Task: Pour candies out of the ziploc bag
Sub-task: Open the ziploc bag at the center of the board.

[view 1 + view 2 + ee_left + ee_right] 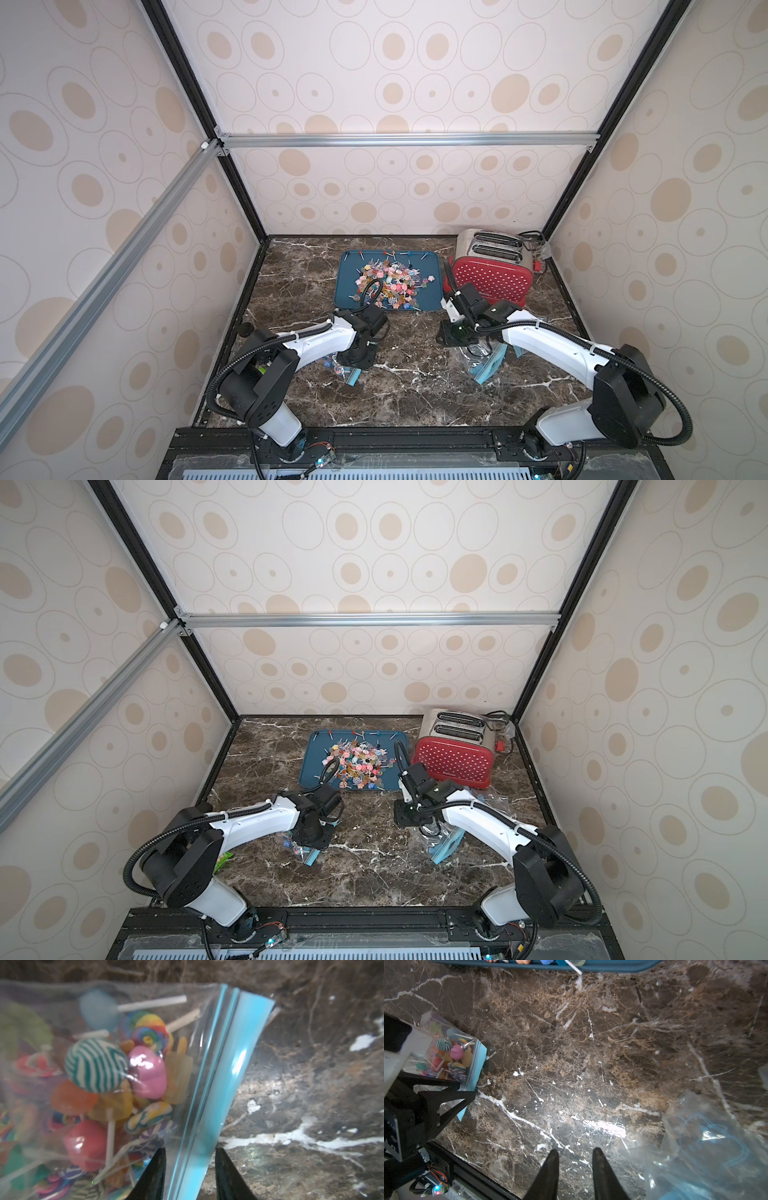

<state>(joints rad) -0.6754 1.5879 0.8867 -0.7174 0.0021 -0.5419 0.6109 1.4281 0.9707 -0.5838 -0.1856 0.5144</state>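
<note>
A clear ziploc bag (218, 1084) with a blue zip strip lies on the marble table, and it holds several candies (95, 1066), small lollipops on white sticks. Both top views show it near the left arm (347, 374) (307, 854). My left gripper (190, 1155) points down at it. Its jaws stand apart on either side of the blue strip and do not pinch it, so it is open. My right gripper (575, 1153) hovers open over bare marble, empty. A large pile of candies (386, 282) lies on the blue tray (345, 291).
A second ziploc bag (708, 1147) (486, 365), empty and crumpled, lies under the right arm. A red dotted toaster (490, 274) with its cord stands at the back right beside the tray. The tray's rim (612, 966) lies just past the right gripper.
</note>
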